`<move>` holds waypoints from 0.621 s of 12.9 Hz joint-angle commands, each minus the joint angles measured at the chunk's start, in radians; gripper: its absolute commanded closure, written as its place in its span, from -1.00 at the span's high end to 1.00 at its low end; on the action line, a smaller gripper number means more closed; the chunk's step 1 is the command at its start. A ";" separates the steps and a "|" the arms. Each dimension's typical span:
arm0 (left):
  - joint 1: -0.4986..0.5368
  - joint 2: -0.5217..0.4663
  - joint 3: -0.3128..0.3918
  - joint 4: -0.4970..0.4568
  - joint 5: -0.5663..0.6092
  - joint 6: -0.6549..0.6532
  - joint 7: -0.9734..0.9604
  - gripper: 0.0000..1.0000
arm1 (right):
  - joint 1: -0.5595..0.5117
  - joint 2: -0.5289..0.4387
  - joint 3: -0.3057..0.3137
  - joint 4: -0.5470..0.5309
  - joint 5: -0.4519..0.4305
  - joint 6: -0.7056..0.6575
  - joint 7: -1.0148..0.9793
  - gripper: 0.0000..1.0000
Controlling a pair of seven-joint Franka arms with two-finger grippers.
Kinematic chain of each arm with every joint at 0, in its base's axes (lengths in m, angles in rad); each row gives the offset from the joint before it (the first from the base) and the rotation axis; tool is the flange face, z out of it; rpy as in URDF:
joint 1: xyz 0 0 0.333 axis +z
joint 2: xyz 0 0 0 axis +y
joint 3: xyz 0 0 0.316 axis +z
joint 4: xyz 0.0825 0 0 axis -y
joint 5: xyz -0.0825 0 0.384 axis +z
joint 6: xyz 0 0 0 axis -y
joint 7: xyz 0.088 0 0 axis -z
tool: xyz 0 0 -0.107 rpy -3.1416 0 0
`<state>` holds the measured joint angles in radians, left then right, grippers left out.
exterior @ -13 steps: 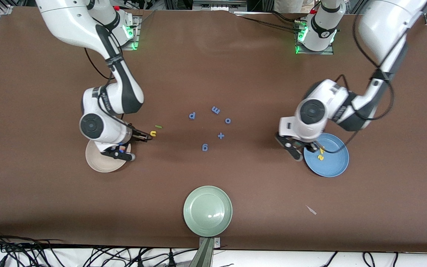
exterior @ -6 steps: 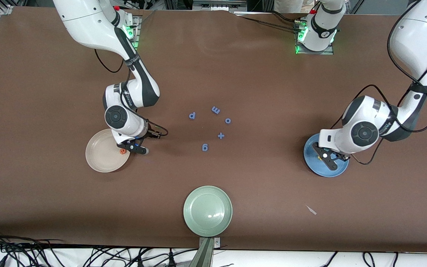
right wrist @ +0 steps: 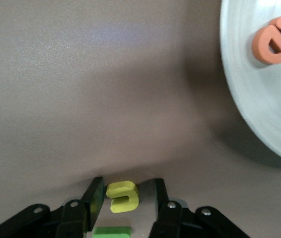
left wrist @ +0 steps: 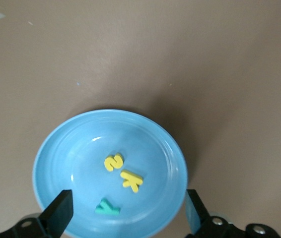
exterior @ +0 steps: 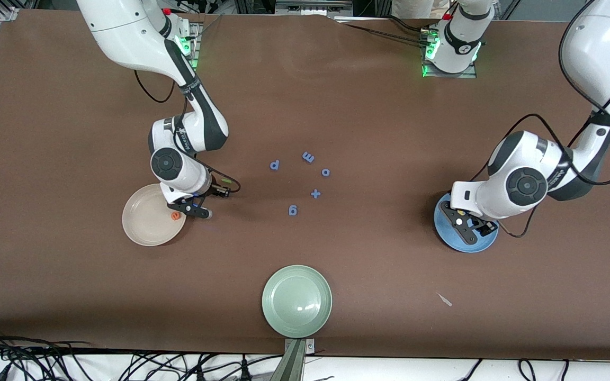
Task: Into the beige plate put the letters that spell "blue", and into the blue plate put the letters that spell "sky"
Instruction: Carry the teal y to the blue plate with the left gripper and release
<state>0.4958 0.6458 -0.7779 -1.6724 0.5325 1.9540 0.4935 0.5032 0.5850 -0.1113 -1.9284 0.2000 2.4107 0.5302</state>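
In the front view you had three round shallow plates: the beige plate (exterior: 146, 222) holding one orange e (exterior: 176, 215), the blue plate (exterior: 456, 241) under the left gripper (exterior: 469, 225), one pale green plate (exterior: 296, 300), plus five blue letters (exterior: 305, 180) mid-table. In the left wrist view, the left gripper's fingers (left wrist: 61, 210) stood wide apart over three flat foam letters in the blue plate: yellow s (left wrist: 113, 161), yellow k (left wrist: 131, 180), teal y (left wrist: 106, 207). In the right wrist view, the right gripper (right wrist: 125, 198) bracketed one yellow u (right wrist: 122, 196) on the table beside the beige plate, fingers partly apart, contact not discernible, beside one green bar (right wrist: 111, 231).

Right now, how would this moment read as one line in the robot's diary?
left gripper: open over blue plate, s, k, y inside | right gripper: around yellow u beside beige plate | orange e in plate
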 commanded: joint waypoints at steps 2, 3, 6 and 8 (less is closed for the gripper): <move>-0.002 -0.018 -0.007 0.207 -0.109 -0.217 -0.006 1.00 | 0.003 -0.013 0.013 -0.041 0.018 0.038 0.002 -0.38; -0.002 -0.018 -0.009 0.258 -0.132 -0.280 -0.047 1.00 | 0.002 -0.017 0.013 -0.040 0.016 0.035 -0.002 -0.41; -0.006 -0.066 -0.082 0.338 -0.146 -0.447 -0.285 1.00 | 0.000 -0.025 0.009 -0.034 0.016 0.033 -0.025 -0.46; -0.006 -0.098 -0.130 0.339 -0.148 -0.463 -0.448 1.00 | -0.009 -0.043 -0.005 0.004 0.015 -0.051 -0.057 -0.46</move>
<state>0.4947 0.5919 -0.8788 -1.3351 0.4103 1.5213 0.1718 0.5028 0.5763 -0.1096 -1.9339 0.2000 2.4154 0.5205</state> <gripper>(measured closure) 0.000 0.718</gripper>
